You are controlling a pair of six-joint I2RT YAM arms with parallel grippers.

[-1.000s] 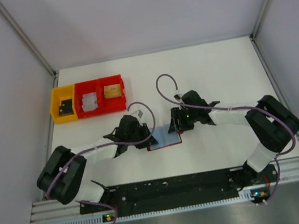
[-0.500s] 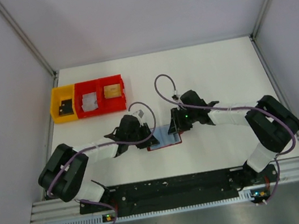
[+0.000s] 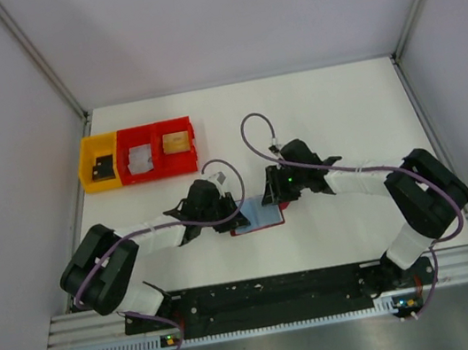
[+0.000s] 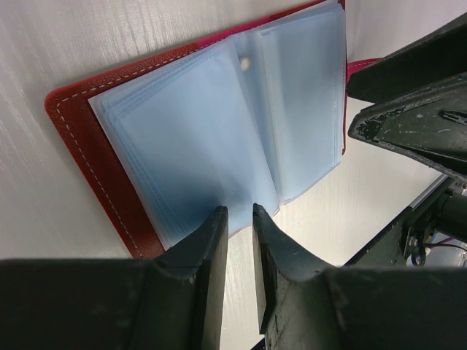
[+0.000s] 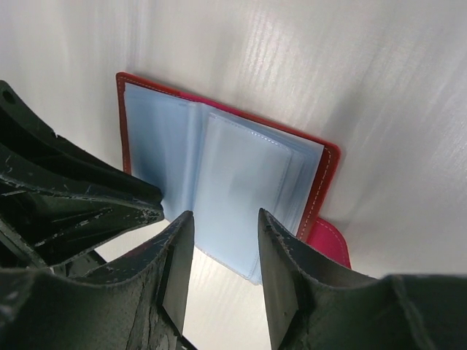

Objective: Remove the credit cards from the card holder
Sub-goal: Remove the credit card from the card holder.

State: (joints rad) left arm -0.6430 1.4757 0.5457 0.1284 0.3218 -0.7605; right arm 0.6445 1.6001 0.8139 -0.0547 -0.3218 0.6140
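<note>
One card holder (image 3: 259, 217) lies open, nearer the near edge than the far edge. It has several clear blue sleeves (image 4: 211, 138), but they overlap and cannot be counted. Three bins stand in a row toward the far left corner: one yellow bin (image 3: 84, 155) and two red bins (image 3: 133, 134) (image 3: 173, 123). Each holds one thing: a black item (image 3: 104, 168), a grey item (image 3: 141, 162), a tan item (image 3: 176, 142). There are two grippers, the left gripper (image 4: 239, 211) and the right gripper (image 5: 222, 219), with two fingers each.

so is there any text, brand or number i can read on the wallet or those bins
None can be read.
The card holder and its blue sleeves show no print in either wrist view.
Whatever lies in the bins is too small in the top view to tell.
</note>
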